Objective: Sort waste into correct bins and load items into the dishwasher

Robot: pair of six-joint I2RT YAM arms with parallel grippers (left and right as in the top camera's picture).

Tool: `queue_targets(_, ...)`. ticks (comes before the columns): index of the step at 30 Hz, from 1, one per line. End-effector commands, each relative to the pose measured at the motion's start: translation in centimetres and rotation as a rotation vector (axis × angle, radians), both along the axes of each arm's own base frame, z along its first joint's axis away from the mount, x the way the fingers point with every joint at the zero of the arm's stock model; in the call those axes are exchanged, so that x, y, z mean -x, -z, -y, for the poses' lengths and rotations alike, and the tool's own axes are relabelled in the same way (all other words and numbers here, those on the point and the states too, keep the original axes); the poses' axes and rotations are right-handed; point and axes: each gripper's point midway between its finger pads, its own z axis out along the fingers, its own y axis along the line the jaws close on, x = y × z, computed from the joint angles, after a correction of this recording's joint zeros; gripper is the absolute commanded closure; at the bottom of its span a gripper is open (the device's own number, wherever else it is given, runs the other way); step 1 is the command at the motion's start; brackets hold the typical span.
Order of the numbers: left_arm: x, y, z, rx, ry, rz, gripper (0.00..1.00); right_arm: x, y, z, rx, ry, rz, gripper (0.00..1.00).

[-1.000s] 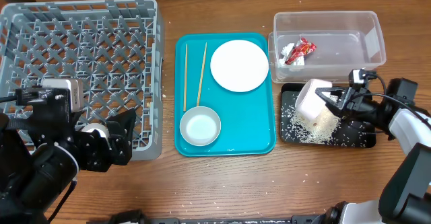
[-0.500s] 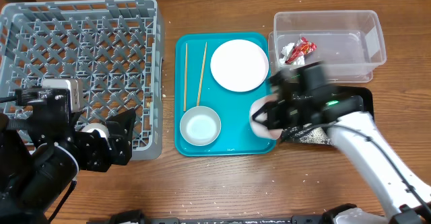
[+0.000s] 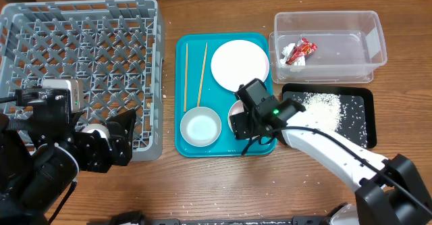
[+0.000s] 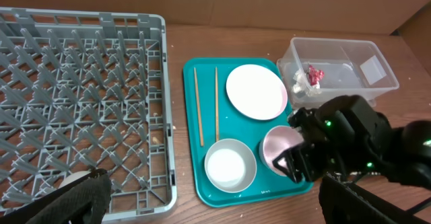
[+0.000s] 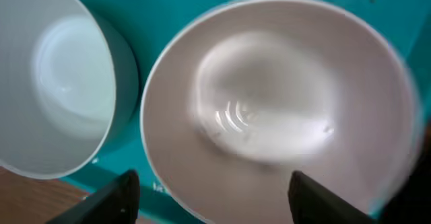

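Right pincer (image 5: 219, 194) hangs released over the small white bowl (image 5: 283, 116), fingers spread and gripping nothing. The bowl sits upright at the teal tray's (image 3: 223, 100) near right corner. The other white bowl (image 3: 200, 128) is just left of it and the white plate (image 3: 239, 65) just beyond. The chopsticks (image 3: 202, 73) lie along the tray's left side. To the right, rice (image 3: 322, 107) lies in the black tray (image 3: 361, 117). Left pincer (image 4: 219, 207) gapes empty by the rack (image 3: 156, 63).

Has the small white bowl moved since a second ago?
Yes. The small white bowl has moved left: it was held tilted over the black tray, and now sits on the teal tray under the right gripper.
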Motion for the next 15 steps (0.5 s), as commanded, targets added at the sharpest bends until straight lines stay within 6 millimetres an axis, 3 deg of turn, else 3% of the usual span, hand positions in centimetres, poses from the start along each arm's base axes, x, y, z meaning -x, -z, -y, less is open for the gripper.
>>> queue_targets(1,0.1,-0.1,0.1,-0.02,0.017,0.012,0.0,-2.2,-7.8,-1.2,-0.085,0.018,0.13,0.27)
queue_targets(4,0.1,-0.1,0.1,-0.02,0.017,0.012,0.0,-2.0,-13.6,-1.1,-0.13,0.019,0.189,0.26)
queue_targets(5,0.1,-0.1,0.1,-0.02,0.017,0.012,0.0,-2.0,-15.6,-1.1,-0.152,0.019,0.219,0.09)
queue_targets(6,0.1,-0.1,0.1,-0.02,0.017,0.012,0.0,-2.0,-17.6,-1.1,-0.179,0.019,0.254,0.0)
queue_targets(8,0.1,-0.1,0.1,-0.02,0.017,0.012,0.0,-2.1,-21.3,-1.1,-0.234,0.021,0.331,0.0)
queue_targets(11,0.1,-0.1,0.1,-0.02,0.017,0.012,0.0,-3.2,-25.2,1.0,-0.189,0.032,0.505,0.0)
queue_targets(15,0.1,-0.1,0.1,-0.02,0.017,0.012,0.0,-4.1,-28.9,6.5,-0.107,0.19,0.67,0.0)
